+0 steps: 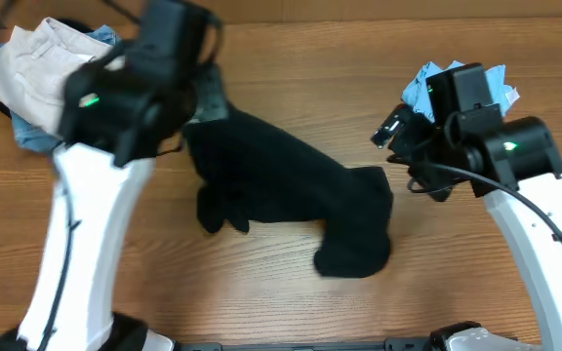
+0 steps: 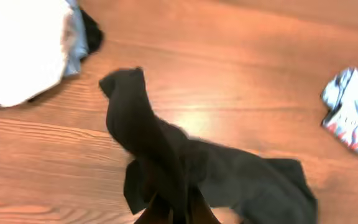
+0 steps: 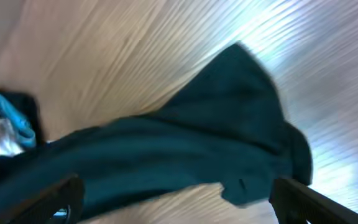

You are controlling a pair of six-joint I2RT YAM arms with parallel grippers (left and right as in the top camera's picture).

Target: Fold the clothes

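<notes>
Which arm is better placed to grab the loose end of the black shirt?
Right. The right claw hangs open and empty over the free end of the black T-shirt, while the left claw is shut on the other end.

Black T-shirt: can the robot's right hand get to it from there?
Probably yes. The right hand hangs open close to the black T-shirt, and the right wrist view shows only bare wood and cloth between its fingers, nothing blocking.

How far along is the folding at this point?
Nothing looks folded: the black T-shirt lies crumpled on the table. In hand: the left jaws are shut on its fabric, the right jaws open near its other end. Spreading flat and every fold remain.
</notes>
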